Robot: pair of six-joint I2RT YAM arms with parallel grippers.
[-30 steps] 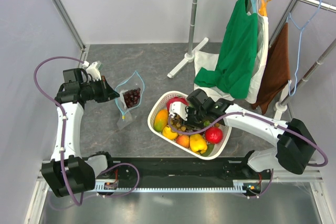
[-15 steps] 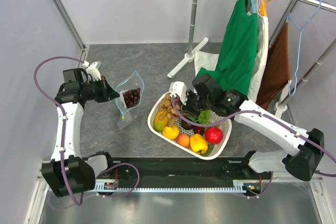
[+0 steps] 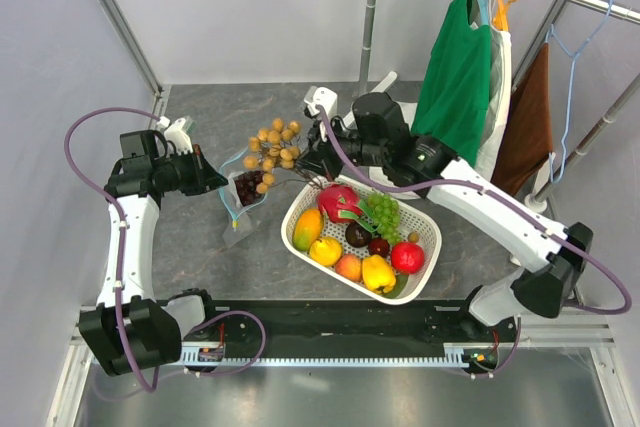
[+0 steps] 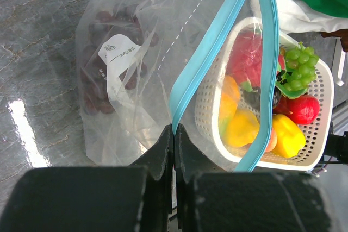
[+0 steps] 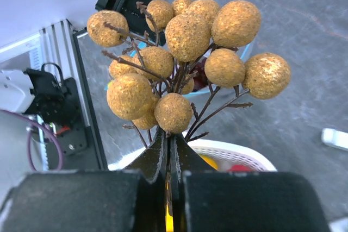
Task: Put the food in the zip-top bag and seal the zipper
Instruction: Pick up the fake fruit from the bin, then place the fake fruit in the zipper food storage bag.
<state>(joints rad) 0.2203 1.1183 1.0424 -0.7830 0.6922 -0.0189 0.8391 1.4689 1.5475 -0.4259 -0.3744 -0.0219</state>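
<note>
My left gripper (image 3: 214, 184) (image 4: 174, 130) is shut on the teal zipper (image 4: 209, 52) at the mouth of the clear zip-top bag (image 3: 248, 190) (image 4: 125, 74) and holds the mouth open. Dark purple grapes (image 3: 250, 185) (image 4: 109, 63) lie inside the bag. My right gripper (image 3: 303, 166) (image 5: 168, 137) is shut on the stem of the brown berry cluster (image 3: 271, 149) (image 5: 185, 52) and holds it in the air just above and right of the bag's mouth. The rest of the food lies in the white basket (image 3: 300, 209): mango (image 3: 307, 229), peach (image 3: 348, 268), yellow pieces (image 3: 377, 273).
The basket also holds a pink dragon fruit (image 3: 338, 199), green grapes (image 3: 381, 210) and a red fruit (image 3: 407, 257). A clothes rack foot (image 3: 356, 110) stands behind it, with a green garment (image 3: 455, 77) and a brown cloth (image 3: 527, 132) hanging at the right.
My right gripper has lifted the brown berry cluster out of the basket and carried it up and left towards the bag's mouth. The left arm and the bag have not moved.
</note>
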